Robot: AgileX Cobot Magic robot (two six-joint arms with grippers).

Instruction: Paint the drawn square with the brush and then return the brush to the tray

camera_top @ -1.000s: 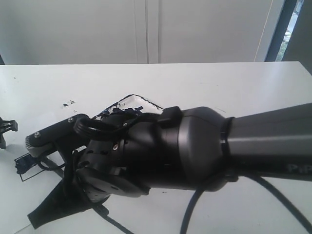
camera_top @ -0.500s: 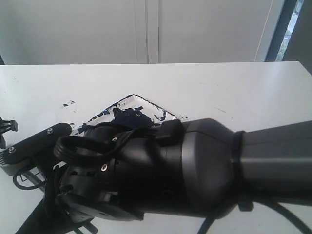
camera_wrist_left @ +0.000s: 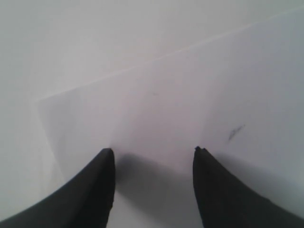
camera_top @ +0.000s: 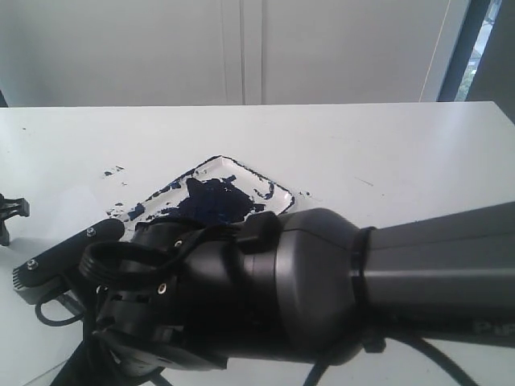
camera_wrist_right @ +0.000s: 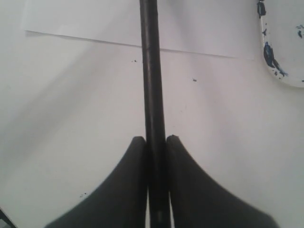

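Grip first: the right fingers are drawn in close, with only the thin black handle of the brush between them, and both inner faces press against it. From there the shaft runs straight out over the counter and crosses the edge of a white paper sheet. Its bristle end lies beyond the right wrist view.

The left fingers stand well apart with nothing between them. They hang over the same kind of white sheet, which has a faint dark mark off to one side.

In the exterior view the tray lies near the middle of the counter, its bed smeared with blue-black paint. One rounded corner of it shows in the right wrist view, apart from the brush. Small paint splatters dot the counter between the tray and the left edge. The bulky right arm covers the near edge. Bare white surface runs from the tray to the far edge and the right edge.
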